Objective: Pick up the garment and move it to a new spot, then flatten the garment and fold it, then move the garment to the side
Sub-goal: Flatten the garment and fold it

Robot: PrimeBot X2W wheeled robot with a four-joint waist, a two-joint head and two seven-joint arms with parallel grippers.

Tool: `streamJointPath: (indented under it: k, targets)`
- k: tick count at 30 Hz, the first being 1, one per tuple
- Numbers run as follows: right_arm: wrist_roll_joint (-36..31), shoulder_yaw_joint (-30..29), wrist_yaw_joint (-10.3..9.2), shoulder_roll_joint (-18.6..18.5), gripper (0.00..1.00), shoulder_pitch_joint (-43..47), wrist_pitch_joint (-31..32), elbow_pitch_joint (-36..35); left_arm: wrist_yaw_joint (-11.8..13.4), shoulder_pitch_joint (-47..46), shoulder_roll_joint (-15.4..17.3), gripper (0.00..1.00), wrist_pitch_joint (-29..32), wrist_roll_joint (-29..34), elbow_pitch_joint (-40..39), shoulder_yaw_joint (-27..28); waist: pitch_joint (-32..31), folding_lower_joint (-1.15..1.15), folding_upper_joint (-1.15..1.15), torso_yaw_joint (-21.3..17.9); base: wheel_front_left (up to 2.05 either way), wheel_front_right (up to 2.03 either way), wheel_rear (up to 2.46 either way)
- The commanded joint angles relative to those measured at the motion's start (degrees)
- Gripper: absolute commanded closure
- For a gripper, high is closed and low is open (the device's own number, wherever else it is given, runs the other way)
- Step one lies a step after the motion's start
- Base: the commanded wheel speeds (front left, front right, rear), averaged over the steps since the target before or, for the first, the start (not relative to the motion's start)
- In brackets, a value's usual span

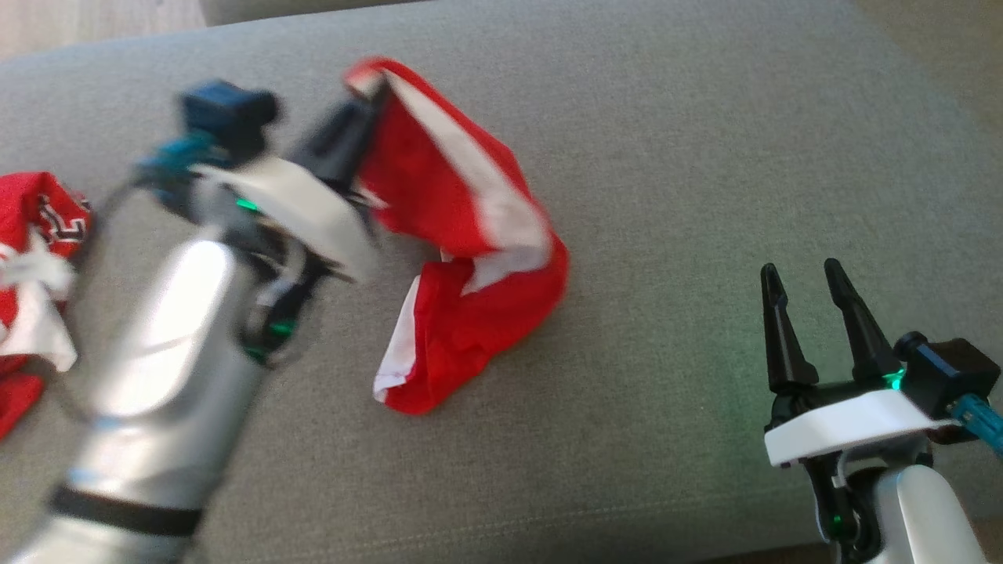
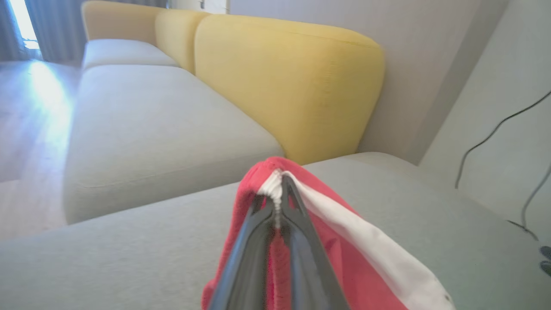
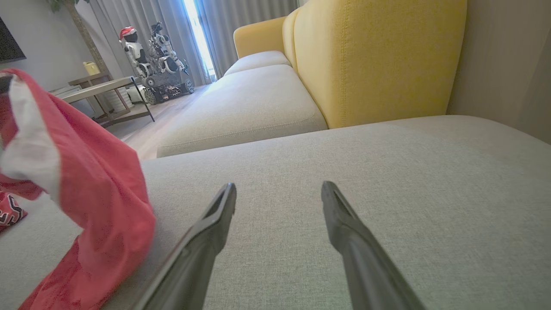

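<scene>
The garment [image 1: 462,235] is red with a white band and lies crumpled on the grey cushion [image 1: 705,141], its upper end lifted. My left gripper [image 1: 368,102] is shut on that raised end. In the left wrist view the left gripper [image 2: 279,189] pinches the white hem of the garment [image 2: 344,241], which drapes down around the two fingers. The garment [image 3: 86,185] hangs at the left of the right wrist view. My right gripper [image 1: 803,278] is open at the lower right, well clear of the cloth; in its own view the right gripper [image 3: 279,191] holds nothing.
Another red and white cloth [image 1: 35,258] lies at the cushion's left edge. Yellow backrests [image 2: 284,77] rise behind the grey seats. A low table [image 3: 103,86] and a parked robot [image 3: 150,56] stand on the floor beyond. Dark cables [image 2: 495,133] run down the wall.
</scene>
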Motion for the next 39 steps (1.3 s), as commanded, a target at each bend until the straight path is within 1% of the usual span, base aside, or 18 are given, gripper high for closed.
streamJointPath:
  k: [1,3,4,6,8,10,12,16,17,18,20,22,26,28,29,33,39]
  targets:
    - [0.4,1.1,-0.04,-0.3,0.0,-0.8,-0.1,-2.2,1.1,-2.2,4.3,1.0,1.1,0.9,-4.6,3.5,-0.5,0.0,0.0,0.6,0.0,0.0,0.0]
    - [0.6,1.3,-0.04,-0.3,0.0,-0.7,0.1,-2.1,2.2,0.3,7.4,1.0,3.2,0.7,-8.0,4.6,-0.8,0.0,0.0,0.8,0.0,0.0,0.0]
    - [0.9,1.3,-0.04,-0.3,0.0,-0.6,0.2,-2.2,4.2,4.1,10.2,1.0,4.6,0.5,-11.0,6.2,-0.9,0.0,0.0,0.9,0.0,0.0,0.0]
    - [1.2,1.2,-0.04,-0.3,0.0,-0.4,0.1,-2.1,6.4,8.9,12.2,1.0,5.1,-0.2,-13.3,8.0,-0.7,0.0,0.0,1.1,0.0,0.0,0.0]
    - [1.3,1.1,-0.04,-0.3,0.0,-0.3,0.1,-2.0,8.4,14.1,13.2,1.0,4.4,-1.2,-14.6,9.7,-0.4,0.0,0.0,1.3,0.0,0.0,0.0]
    - [1.4,1.0,-0.04,-0.3,0.0,-0.2,0.2,-1.9,9.9,19.1,13.1,1.0,2.8,-2.6,-14.8,11.4,-0.1,0.0,0.0,1.7,0.0,0.0,0.0]
    - [1.3,1.0,-0.04,-0.3,0.0,-0.2,0.3,-2.0,10.4,23.2,12.3,1.0,1.0,-4.0,-13.7,12.2,0.2,0.0,0.0,2.1,0.0,0.0,0.0]
    - [1.1,1.3,-0.04,-0.3,0.0,-0.4,0.9,-2.6,9.3,27.5,9.4,1.0,-2.5,-6.3,-10.2,11.9,0.6,0.0,0.0,3.2,0.0,0.0,0.0]
    - [0.9,1.3,-0.04,-0.3,0.0,-0.5,1.1,-2.7,9.0,27.9,8.6,0.71,-3.0,-6.7,-9.3,11.7,0.5,0.0,0.0,3.4,0.0,0.0,0.0]
    - [0.8,1.3,-0.04,-0.3,0.0,-0.6,1.3,-2.9,8.9,28.1,7.9,0.0,-3.6,-6.9,-8.3,11.5,0.5,0.0,0.0,3.7,0.0,0.0,0.0]
    - [0.5,1.4,-0.04,-0.3,0.0,-0.8,1.6,-3.1,8.7,28.0,6.9,0.0,-5.1,-6.7,-7.0,11.1,0.2,0.0,0.0,4.0,0.0,0.0,0.0]
    - [0.4,1.6,-0.04,-0.3,0.0,-0.8,1.9,-3.3,9.2,28.0,6.4,0.0,-7.1,-5.7,-6.2,11.0,-0.3,0.0,0.0,4.1,0.0,0.0,0.0]
    - [0.2,1.7,-0.04,-0.3,0.0,-0.6,2.2,-3.3,11.5,28.2,6.2,0.0,-12.0,-2.5,-6.8,11.2,-1.7,0.0,0.0,4.1,0.0,0.0,0.0]
    - [0.2,1.6,-0.04,-0.3,0.0,-0.2,2.4,-3.4,13.1,28.4,6.4,0.0,-13.7,-0.1,-8.3,11.4,-2.4,0.0,0.0,4.1,0.0,0.0,0.0]
    - [0.2,1.6,-0.04,-0.3,0.0,-0.2,2.4,-3.4,13.1,28.4,6.4,0.0,-13.7,-0.1,-8.3,11.4,-2.4,0.0,0.0,4.1,0.0,0.0,0.0]
    - [-0.1,1.6,-0.04,-0.3,0.0,0.6,2.7,-3.7,15.3,28.6,6.6,0.0,-15.1,4.2,-12.5,12.3,-4.1,0.0,0.0,4.1,0.0,0.0,0.0]
    - [-2.1,1.9,-0.04,-0.3,0.0,1.8,3.5,-4.1,16.6,29.7,7.0,0.0,-15.5,9.7,-17.8,12.2,-6.9,0.0,0.0,4.0,0.0,0.0,0.0]
